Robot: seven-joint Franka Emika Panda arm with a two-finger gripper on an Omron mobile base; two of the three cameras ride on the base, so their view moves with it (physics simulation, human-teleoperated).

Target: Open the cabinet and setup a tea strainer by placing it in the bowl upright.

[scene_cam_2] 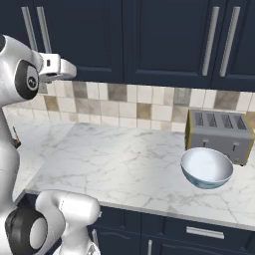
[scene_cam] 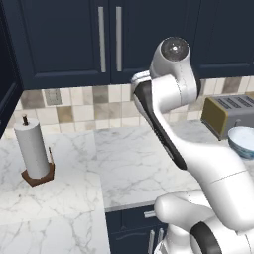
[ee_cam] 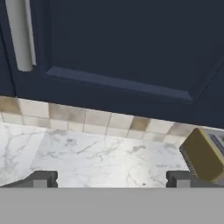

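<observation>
Left base view, from the left: paper towel roll (scene_cam: 32, 149) on the counter (scene_cam: 124, 163), cabinet (scene_cam: 64, 44) doors shut above, so the tea strainer is presumably inside, unseen. The gripper (ee_cam: 111, 178) faces the cabinet, jaws wide, holding nothing, likely readying for a handle (ee_cam: 19, 35). Toaster (scene_cam_2: 219, 132), then the bowl (scene_cam_2: 206, 168), empty.

I'm looking into a home kitchen. Dark navy wall cabinets (scene_cam_2: 164, 40) with long silver bar handles (scene_cam: 118, 38) hang over a tiled backsplash (scene_cam_2: 129, 107) in beige and brown squares. Below runs a white marble counter (scene_cam_2: 119, 164) with navy drawer fronts (scene_cam_2: 199, 231) under it. On it stand a toaster (scene_cam_2: 219, 134), a pale bowl (scene_cam_2: 206, 168) and a paper towel roll (scene_cam: 32, 149) (on a brown holder).
</observation>
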